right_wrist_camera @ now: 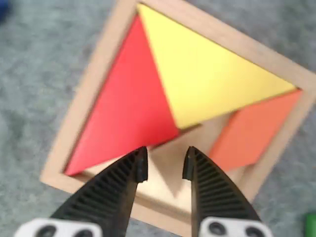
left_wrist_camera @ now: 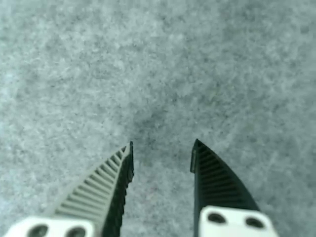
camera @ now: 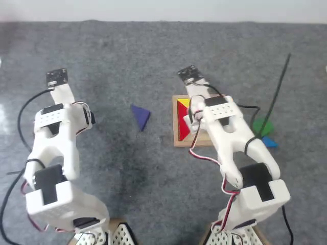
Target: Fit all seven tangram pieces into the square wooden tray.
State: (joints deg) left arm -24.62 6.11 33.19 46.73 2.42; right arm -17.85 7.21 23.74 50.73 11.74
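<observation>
Three of the seven found seated in the square wooden tray [right_wrist_camera: 85,98], directly beneath the right hand [right_wrist_camera: 164,160]: a red triangle [right_wrist_camera: 131,108] and a yellow triangle [right_wrist_camera: 207,74] just ahead of its fingertips, touching along one edge, and an orange piece [right_wrist_camera: 252,133] ahead and to its right. Saw that hand slightly spread, pinching nothing, poised above the bare wooden floor of the tray. Found the left hand [left_wrist_camera: 162,158] spread wider, likewise empty, over plain grey surface [left_wrist_camera: 148,59]. Spotted a dark blue triangle [camera: 141,116] lying flat between the two arms, well off to the right of the left hand and to the left of the right one. Noted a green piece [camera: 262,126] and a light blue piece [camera: 270,143] to the right of the right hand, back toward that arm's base. Judged the pieces thin, stiff, light and smooth-faced: unlikely to break, but apt to skid or squirt out from between fingers closing on slanted edges. Judged it best to take the loose triangle across two edges near its middle, fingertips low against the surface, given so little height to grip. Could not make out the shapes of the green and light blue pieces, half covered by the arm and a cable. Could not check the tray's nearest corner behind the fingers, nor most of the tray under the arm in the high view. Could not place the seventh piece.
</observation>
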